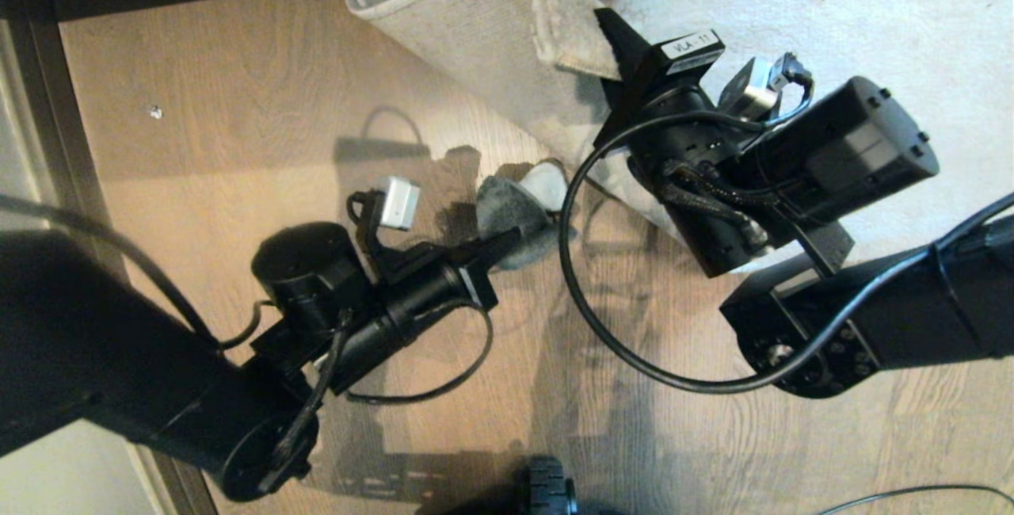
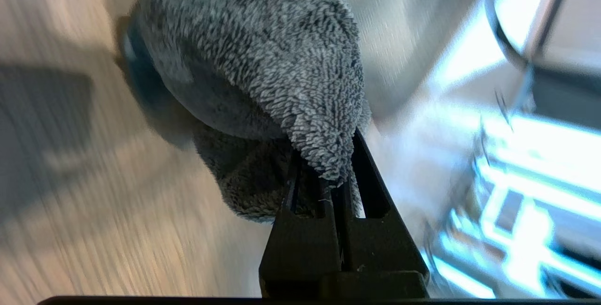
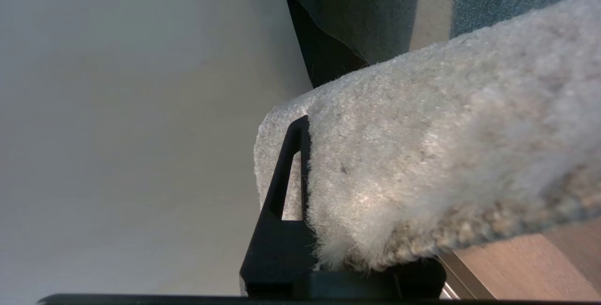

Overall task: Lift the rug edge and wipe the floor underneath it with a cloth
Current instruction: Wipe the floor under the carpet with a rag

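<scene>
The floor (image 1: 238, 143) of brown wood-grain planks fills most of the head view. Over its upper right lies the pale rug, whose rug edge (image 1: 507, 32) is folded up and back (its woven underside faces the camera). The right gripper (image 1: 614, 63) is clenched on that raised corner, holding it clear of the planks. Below the fold, the left gripper (image 1: 511, 246) pinches the cloth (image 1: 515, 210), a small fuzzy grey rag bunched against the bare floor just beside the lifted rug.

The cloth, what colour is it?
Grey and fuzzy, the cloth shows best in the left wrist view.
</scene>
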